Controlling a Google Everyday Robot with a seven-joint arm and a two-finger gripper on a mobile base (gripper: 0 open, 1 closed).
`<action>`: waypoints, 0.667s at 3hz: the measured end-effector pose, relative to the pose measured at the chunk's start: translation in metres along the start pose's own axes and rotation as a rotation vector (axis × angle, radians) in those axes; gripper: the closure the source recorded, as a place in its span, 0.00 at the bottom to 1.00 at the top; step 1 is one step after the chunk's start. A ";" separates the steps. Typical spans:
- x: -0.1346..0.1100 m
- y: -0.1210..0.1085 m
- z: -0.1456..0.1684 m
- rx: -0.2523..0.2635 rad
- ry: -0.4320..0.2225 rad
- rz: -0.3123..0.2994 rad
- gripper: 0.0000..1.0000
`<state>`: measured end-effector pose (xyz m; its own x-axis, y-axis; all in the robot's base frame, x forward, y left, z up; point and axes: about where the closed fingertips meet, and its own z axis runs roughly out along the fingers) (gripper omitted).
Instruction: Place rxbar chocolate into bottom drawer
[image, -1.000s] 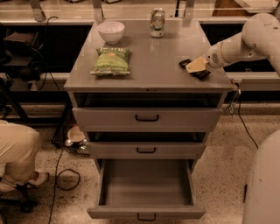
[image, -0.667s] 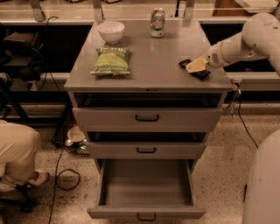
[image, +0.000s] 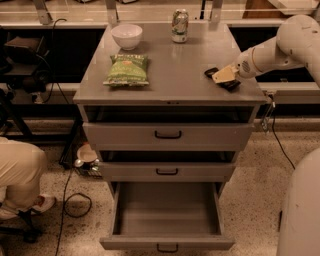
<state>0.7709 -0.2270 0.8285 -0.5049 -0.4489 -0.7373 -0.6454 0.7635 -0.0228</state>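
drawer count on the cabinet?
3, stacked: top drawer, middle drawer below it, bottom drawer pulled open near the floor. None look hidden. Gripper is over the cabinet top, right side, at the chocolate bar.

Arm: glossy white, rounded tube segs w/ thin dark seam rings nr the wrist (small speckled patch there too). Gripper pale cream, over the cabinet top's right side. Base shell: smooth white, right of cabinet.
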 end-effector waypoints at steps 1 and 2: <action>0.000 0.000 0.000 0.000 0.000 0.000 1.00; 0.000 0.000 0.000 0.000 0.000 0.000 1.00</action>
<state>0.7709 -0.2270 0.8286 -0.5048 -0.4488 -0.7374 -0.6454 0.7635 -0.0229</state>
